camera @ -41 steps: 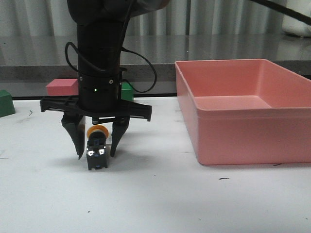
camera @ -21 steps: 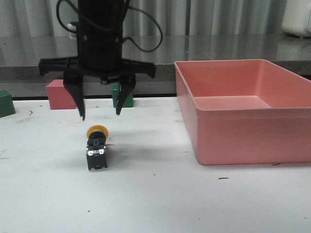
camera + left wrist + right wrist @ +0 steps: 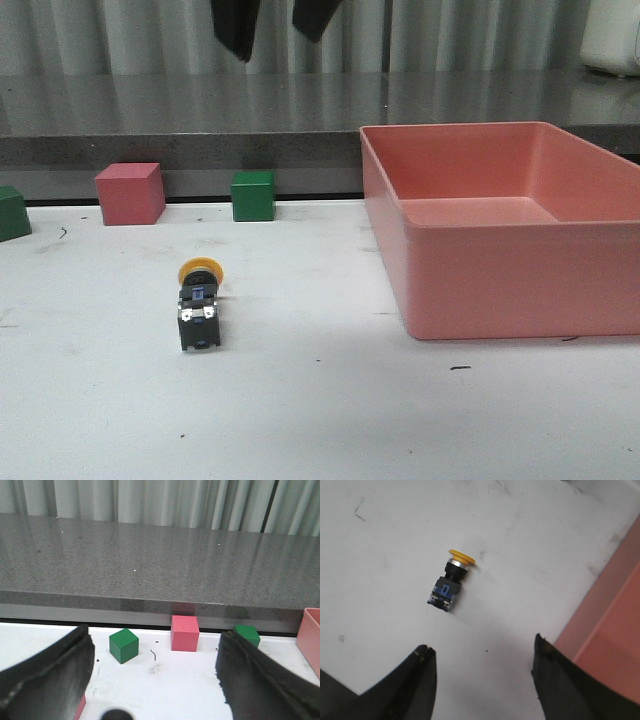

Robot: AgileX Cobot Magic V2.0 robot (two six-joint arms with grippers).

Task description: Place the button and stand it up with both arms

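The button lies on its side on the white table, yellow cap towards the back, black body and metal terminals towards the front. It also shows in the right wrist view. My right gripper is open and empty, high above the button; only its two fingertips hang into the top of the front view. My left gripper is open and empty, high over the table and facing the cubes at the back. It does not show in the front view.
A large pink bin stands at the right, its edge also in the right wrist view. A pink cube, a green cube and a second green cube stand along the back edge.
The gripper that stood open around the button has risen straight up, almost out of the front view. The button stays lying in the same spot.
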